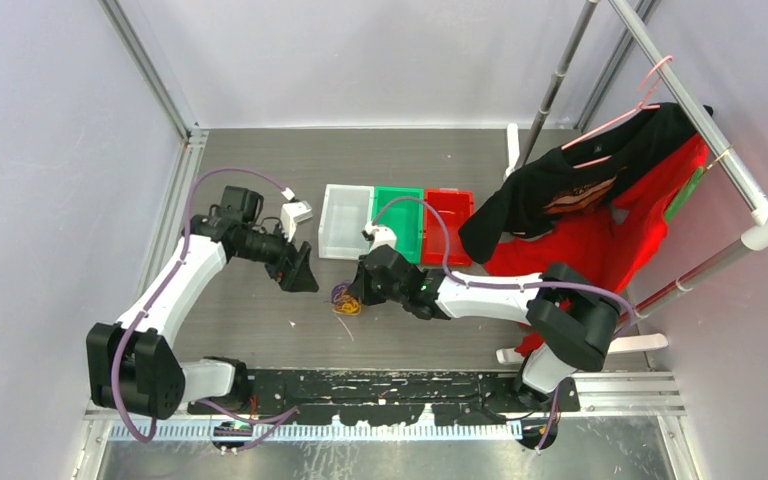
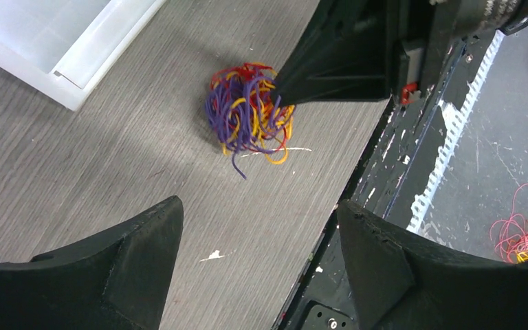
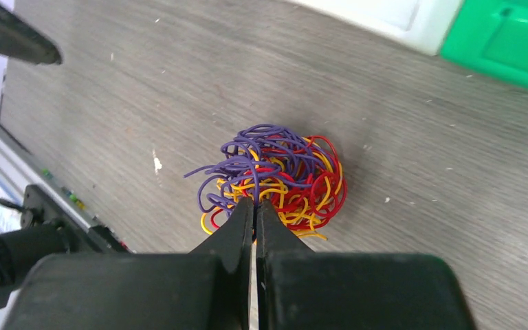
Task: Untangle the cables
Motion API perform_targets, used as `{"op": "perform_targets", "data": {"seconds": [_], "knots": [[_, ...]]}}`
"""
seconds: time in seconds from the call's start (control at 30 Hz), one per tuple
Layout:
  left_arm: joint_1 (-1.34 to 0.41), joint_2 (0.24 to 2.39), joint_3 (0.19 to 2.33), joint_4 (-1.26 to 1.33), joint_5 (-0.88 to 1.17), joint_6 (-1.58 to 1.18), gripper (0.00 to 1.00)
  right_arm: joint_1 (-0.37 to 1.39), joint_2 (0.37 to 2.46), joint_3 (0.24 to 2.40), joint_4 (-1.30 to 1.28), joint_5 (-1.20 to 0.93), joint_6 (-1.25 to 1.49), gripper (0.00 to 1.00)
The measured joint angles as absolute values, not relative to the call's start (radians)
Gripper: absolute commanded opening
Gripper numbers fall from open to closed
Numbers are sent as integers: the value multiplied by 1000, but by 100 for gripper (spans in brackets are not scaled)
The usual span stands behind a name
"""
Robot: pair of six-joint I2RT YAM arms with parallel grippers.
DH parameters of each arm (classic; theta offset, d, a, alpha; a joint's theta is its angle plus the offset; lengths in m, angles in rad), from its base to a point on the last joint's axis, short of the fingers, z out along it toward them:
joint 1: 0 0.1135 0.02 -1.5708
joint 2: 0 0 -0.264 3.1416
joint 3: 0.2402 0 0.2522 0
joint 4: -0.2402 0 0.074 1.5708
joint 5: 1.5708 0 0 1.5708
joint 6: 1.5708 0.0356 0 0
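Held by the right tool above the grey, wood-grained counter just on the near side of the white bin, the cables make a roundish ball with no clear long axis. They are thin, smooth, glossy strands of purple, orange-yellow and red, curled in tight loops over one another. Purple gathers on one half and red on the other, with yellow threaded through both. One loose purple end pokes out of the ball, roughly toward the left tool. That tool hangs off the bin's near left corner, apart from the ball, with its matte black wedge-shaped fingers spread wide around nothing. The right tool has its tapered black fingers pressed together, tips touching the ball's edge. A strand is caught between them.
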State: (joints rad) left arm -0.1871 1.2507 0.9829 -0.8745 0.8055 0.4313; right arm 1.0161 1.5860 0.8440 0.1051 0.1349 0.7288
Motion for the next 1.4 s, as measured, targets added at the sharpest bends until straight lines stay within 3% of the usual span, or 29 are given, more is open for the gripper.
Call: {"op": "perform_targets", "data": {"seconds": [0.27,0.67,0.8,0.93,1.03,1.27,1.3,1.4], "knots": [[-211,1316,979,-870,812,432,73,1030,1587,844,144,74,730,1],[-243,1399,975,-844,862,431,50,1037,1611,889,186,-13,733,1],[-245,1431,976,-837,884,431,38,1044,1613,906,196,-33,733,1],[-248,1445,976,-836,902,434,14,1045,1613,912,201,-43,733,1],[-248,1445,976,-832,899,435,2,1043,1619,912,202,-46,735,1],[-248,1431,992,-848,868,450,0,1045,1614,894,217,-23,736,1],[-248,1420,992,-850,862,449,0,1045,1611,886,216,-12,737,3],[-250,1370,992,-854,848,441,0,1045,1592,868,218,34,741,33]]}}
